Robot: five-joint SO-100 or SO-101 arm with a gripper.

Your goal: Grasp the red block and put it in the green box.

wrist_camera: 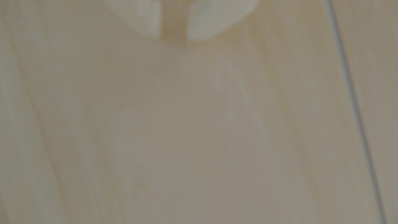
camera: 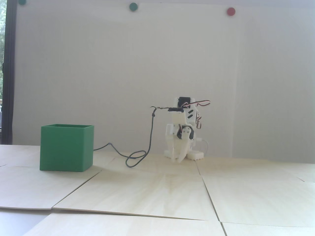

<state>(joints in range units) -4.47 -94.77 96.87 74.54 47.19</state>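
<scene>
Arm (camera: 183, 127) sits folded at far edge of table (camera: 157, 191), gripper (camera: 179, 159) tip-down, just abt touching the wood. Wrist view: two white fingers (wrist_camera: 142, 19) at top edge w/ a narrow strip of wood showing between, so slightly parted, nothing held. Block not visible in either view; can't say whether it's in the box, behind smthg, or out of frame. Box (camera: 66, 147) stands upright at left in fixed view, open top, well apart from arm; inside not visible from this low angle. Risks, as I judge: (1) no target in sight, so any reach is blind and may sweep the block away. (2) Gap looks too tight for a grasp, needs opening first or fingers just shove it. (3) Dark cable (camera: 137, 157) hangs off the arm and loops on the table between arm and box; a swing toward box could drag it. (4) Box looks light w/ thin walls, a low pass could clip the rim and shift it.
</scene>
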